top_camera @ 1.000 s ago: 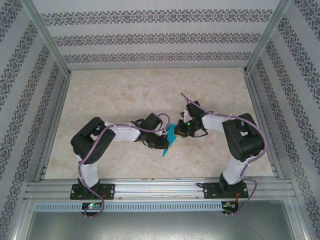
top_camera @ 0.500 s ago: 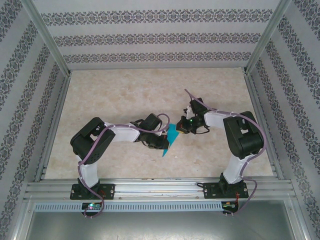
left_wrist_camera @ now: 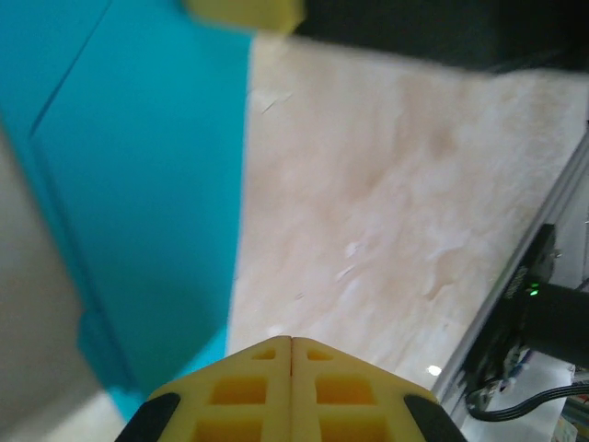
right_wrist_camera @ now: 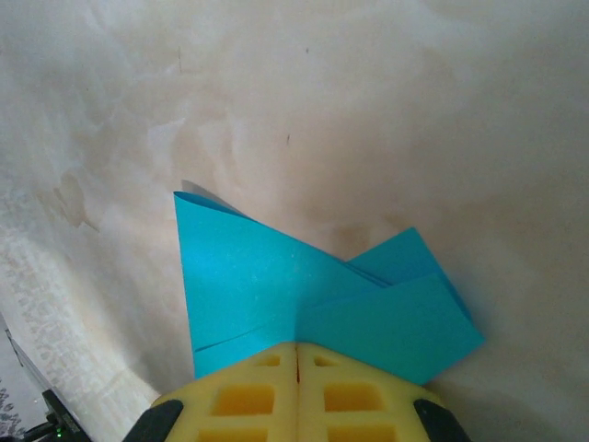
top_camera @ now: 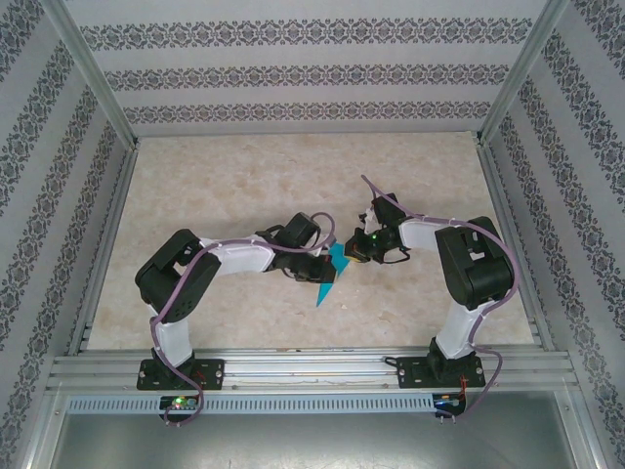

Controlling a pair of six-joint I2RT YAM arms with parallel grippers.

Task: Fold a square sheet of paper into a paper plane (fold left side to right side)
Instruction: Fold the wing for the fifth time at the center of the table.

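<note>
The folded teal-blue paper [top_camera: 330,277] sits at mid-table between the 2 grippers, its narrow tip pointing toward the arm bases. The left gripper [left_wrist_camera: 292,343] has its yellow fingers pressed together; the paper runs just beside them, and I cannot tell whether it is pinched. The right gripper [right_wrist_camera: 297,348] is closed too, nipping the paper's layered edge above the marbled tabletop [top_camera: 244,176].
</note>
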